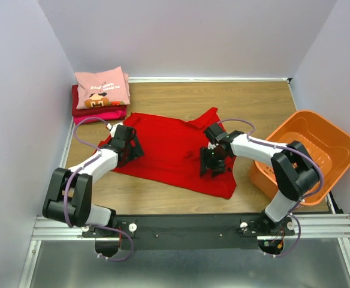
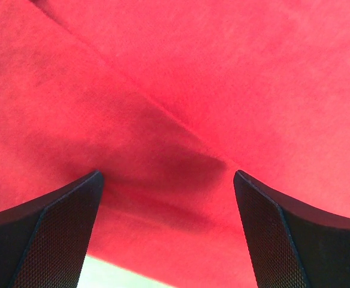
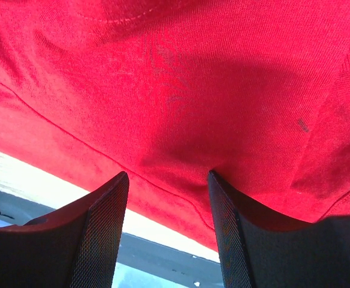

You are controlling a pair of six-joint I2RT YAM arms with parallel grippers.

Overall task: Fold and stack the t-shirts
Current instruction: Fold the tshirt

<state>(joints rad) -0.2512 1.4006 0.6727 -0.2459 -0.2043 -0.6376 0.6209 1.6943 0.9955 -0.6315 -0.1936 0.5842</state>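
A plain bright red cloth t-shirt [image 1: 169, 150] lay spread out on the wooden tabletop [image 1: 241, 102]. The left claw [image 2: 168, 180] stood spread wide over its left side, and the right claw [image 3: 168, 177] stood partly spread over its right. The folded pink and red tees [image 1: 101, 93] sat stacked at the far-left corner.

There is a plain bright red t-shirt [image 1: 169, 150], a pink tee [image 1: 103, 84] with a graphic print, a dark red tee [image 1: 79, 105], a magenta tee [image 1: 100, 116], an orange basket [image 1: 263, 174] and a wood-grained table [image 1: 235, 102].

On the table [image 1: 253, 102] a spread t-shirt [image 1: 169, 150] lies centrally, the folded stack [image 1: 101, 96] behind-left, a basket [image 1: 265, 175] right.
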